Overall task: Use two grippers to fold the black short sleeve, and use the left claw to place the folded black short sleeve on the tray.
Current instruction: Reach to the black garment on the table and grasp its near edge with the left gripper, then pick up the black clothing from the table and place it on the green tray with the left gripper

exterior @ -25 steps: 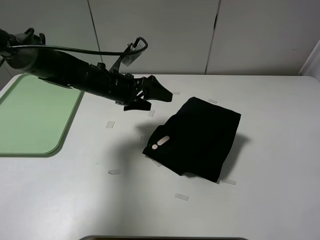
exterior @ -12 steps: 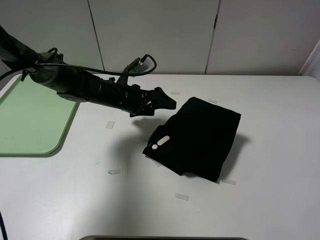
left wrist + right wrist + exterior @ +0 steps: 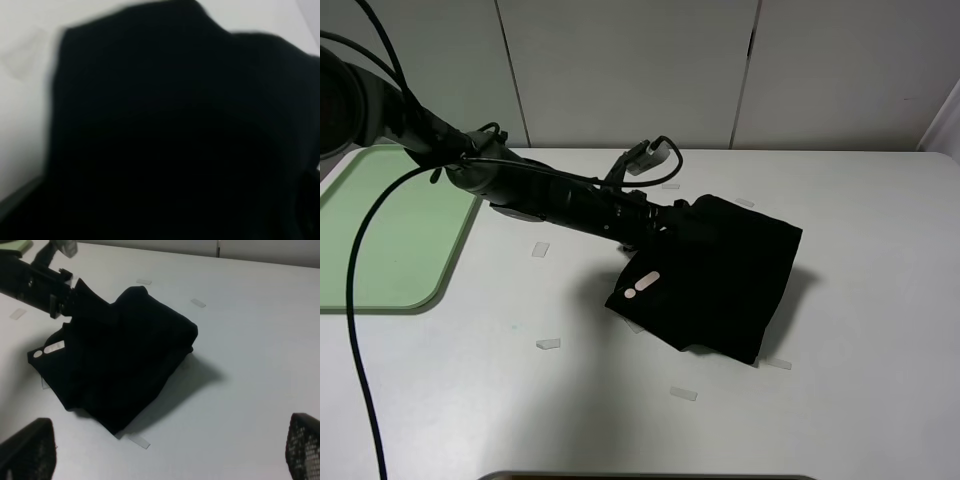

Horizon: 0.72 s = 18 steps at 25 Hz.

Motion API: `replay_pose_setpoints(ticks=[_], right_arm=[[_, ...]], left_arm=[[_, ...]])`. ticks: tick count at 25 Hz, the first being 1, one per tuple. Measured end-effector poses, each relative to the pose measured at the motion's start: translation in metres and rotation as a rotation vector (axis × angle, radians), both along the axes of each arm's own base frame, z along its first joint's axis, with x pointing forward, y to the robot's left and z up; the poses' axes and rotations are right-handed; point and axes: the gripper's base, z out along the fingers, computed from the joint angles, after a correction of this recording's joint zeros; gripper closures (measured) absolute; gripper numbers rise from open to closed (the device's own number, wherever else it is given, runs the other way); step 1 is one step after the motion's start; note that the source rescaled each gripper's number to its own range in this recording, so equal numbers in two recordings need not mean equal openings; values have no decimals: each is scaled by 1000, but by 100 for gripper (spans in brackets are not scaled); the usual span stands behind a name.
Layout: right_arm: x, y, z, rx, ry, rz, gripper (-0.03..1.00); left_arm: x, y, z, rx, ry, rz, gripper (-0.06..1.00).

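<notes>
The big white table (image 3: pixel 880 400) fills most of the view, and a pale wall of flat panels (image 3: pixel 630 70) stands behind it at the far side. The green tray (image 3: pixel 380 240) lies on the far left of the table with nothing on it. The black shirt (image 3: pixel 720 280) lies folded in a bundle near the middle of the table, a bit to the right, well apart from the tray. It has small white marks (image 3: pixel 642 284) on its left edge, a long one and a round dot, but no letters can be read there. The long black left arm (image 3: pixel 540 195) reaches from the far left across to the shirt. A second ago its claw hung in the air left of the shirt; now the left claw (image 3: pixel 682 218) has come right up to the far left corner of the shirt. It is black on black, so how its tips sit is hard to see, but they look spread wide and not holding the cloth. The right claw (image 3: pixel 160 455) hangs above the near side of the table with its two tips (image 3: pixel 27 447) far apart, holding nothing. Small bits of clear tape (image 3: pixel 683 394) are stuck on the table around the shirt.
</notes>
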Motion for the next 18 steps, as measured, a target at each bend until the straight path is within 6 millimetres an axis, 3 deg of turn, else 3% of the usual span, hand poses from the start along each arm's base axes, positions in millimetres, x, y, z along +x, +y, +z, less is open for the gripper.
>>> replay_pose_setpoints(ticks=[3,6,12,14,18], right_arm=[[0,0,0,1,0,1,-3],[0,0,0,2,1,1,-3],[0,0,0,2,1,2,-3],[0,0,0,2,1,2,-3],[0,0,0,2,1,2,-3]], left_arm=[[-4,-6,0,-4,2,-19,1],[-7,-9,-2,0,4,-26,14],[-8,-10,-5,8,9,-26,65],[-8,-10,-6,22,7,-18,76],[-3,-7,-3,55,5,26,77]])
